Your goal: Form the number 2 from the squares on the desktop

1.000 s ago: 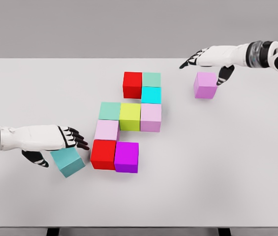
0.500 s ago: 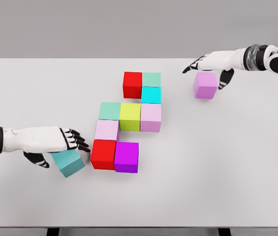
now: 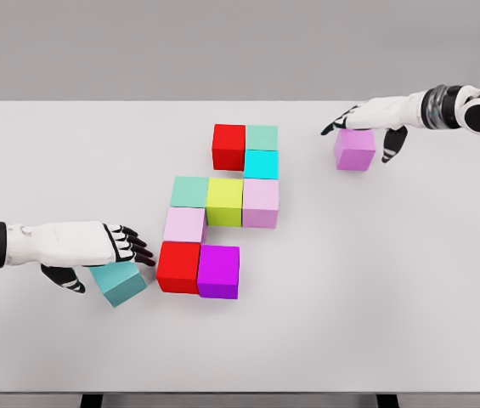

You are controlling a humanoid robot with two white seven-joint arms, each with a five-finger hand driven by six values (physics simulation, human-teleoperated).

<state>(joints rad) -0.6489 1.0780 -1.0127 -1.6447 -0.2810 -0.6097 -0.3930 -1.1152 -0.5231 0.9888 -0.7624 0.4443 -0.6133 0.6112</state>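
Observation:
Nine cubes form a stepped cluster at mid-table: red (image 3: 228, 146), mint (image 3: 262, 137), cyan (image 3: 261, 164), teal-green (image 3: 189, 191), yellow-green (image 3: 224, 201), pale pink (image 3: 260, 202), light pink (image 3: 184, 225), red (image 3: 177, 267) and magenta (image 3: 218, 271). A teal cube (image 3: 121, 285) lies turned at an angle just left of the lower red one. My left hand (image 3: 108, 255) hovers over it, fingers stretched out, thumb at its left side. A violet cube (image 3: 355, 150) sits alone at the back right; my right hand (image 3: 360, 126) is spread above its far edge, thumb beside its right face.
The white table (image 3: 375, 297) runs edge to edge, its front edge near the bottom of the picture and its back edge just behind my right hand. A grey wall stands behind it.
My right hand has come over the violet cube's far edge, shifting slightly right, while the violet cube stayed put. My left hand sank slightly over the teal cube, covering more of its top.

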